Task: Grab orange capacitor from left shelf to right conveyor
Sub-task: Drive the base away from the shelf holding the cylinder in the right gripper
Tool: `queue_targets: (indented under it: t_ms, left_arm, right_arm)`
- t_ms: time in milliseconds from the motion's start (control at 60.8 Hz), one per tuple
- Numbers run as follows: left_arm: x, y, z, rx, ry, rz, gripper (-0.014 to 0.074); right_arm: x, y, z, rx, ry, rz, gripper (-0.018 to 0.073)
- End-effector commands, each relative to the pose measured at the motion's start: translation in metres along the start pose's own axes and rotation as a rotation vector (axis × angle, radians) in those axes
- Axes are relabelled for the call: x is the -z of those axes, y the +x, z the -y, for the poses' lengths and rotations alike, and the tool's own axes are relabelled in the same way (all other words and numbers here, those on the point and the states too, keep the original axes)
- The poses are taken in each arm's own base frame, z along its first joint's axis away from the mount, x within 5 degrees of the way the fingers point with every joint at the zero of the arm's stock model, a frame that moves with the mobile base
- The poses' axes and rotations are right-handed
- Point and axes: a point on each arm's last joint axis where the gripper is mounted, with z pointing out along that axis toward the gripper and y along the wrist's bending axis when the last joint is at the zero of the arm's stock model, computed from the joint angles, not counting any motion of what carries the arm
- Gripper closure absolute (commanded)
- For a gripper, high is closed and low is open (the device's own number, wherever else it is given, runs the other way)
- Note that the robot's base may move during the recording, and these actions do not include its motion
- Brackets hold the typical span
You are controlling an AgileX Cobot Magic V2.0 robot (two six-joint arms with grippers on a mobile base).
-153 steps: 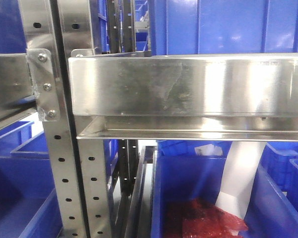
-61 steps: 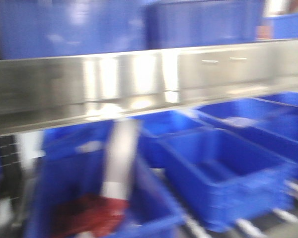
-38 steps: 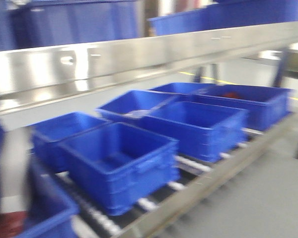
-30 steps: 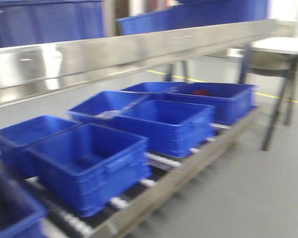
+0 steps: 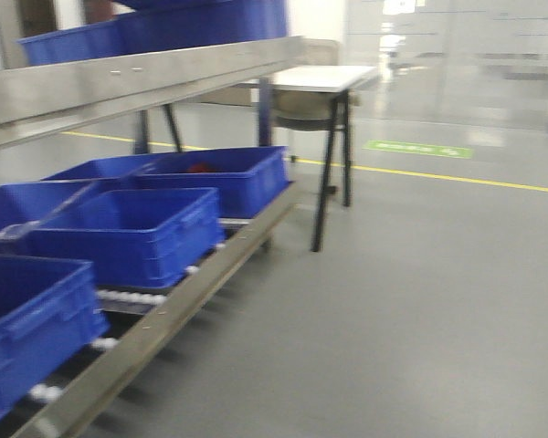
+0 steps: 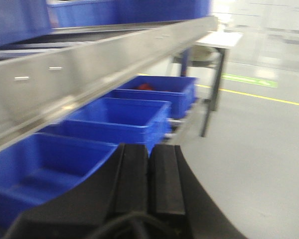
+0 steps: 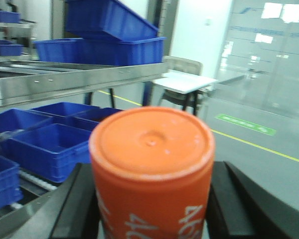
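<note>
In the right wrist view my right gripper is shut on the orange capacitor, a fat orange cylinder with white lettering on its side, its flat end facing the camera. The black fingers press it from both sides. In the left wrist view my left gripper is shut and empty, its two black pads pressed together. The shelf with blue bins lies to the left in the front view. Neither gripper shows in the front view. No conveyor on the right is in view.
A steel roller rack carries several blue bins along the left. A small table with dark legs stands past the rack's end. Grey floor with a yellow line spreads to the right. Glass walls stand at the back.
The front view has swung from close up on the shelf and a bin with red bags to the right, along the row of bins, and now faces the rack's end and the floor.
</note>
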Motion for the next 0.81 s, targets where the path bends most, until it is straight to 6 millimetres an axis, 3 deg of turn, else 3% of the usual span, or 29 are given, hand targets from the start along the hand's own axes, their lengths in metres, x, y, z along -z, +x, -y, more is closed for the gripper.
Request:
queue_targets:
  t_ms: [0,790]
  left_arm:
    - [0.0015,-0.0100,-0.0002,0.003,-0.003,0.105,0.0723]
    - [0.0015,-0.0100,-0.0002,0.003,-0.003,0.105,0.0723]
  right_arm:
    - [0.0001,-0.0155,0.0010,0.018,0.014,0.105,0.0504]
    - [0.0001,-0.0155,0.0010,0.018,0.014,0.105,0.0504]
